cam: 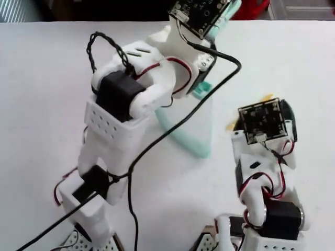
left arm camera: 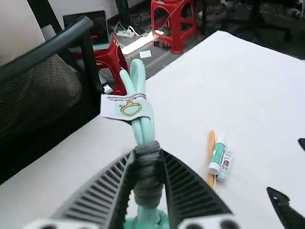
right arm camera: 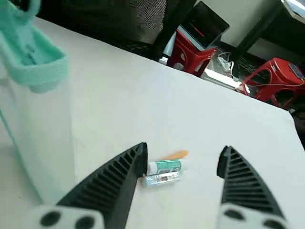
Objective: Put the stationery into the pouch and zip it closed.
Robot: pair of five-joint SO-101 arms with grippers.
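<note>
Overhead camera looks down; wrist cameras share the stationery (left arm camera: 218, 155).

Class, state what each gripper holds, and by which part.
Left gripper grips the pouch by its loop; right gripper is open, holding nothing.

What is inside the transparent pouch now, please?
The clear wall of the pouch lets the white table show through, with no stationery seen inside. The orange pen and the small tube lie outside, on the table. From above, the left arm covers its upper part.
</note>
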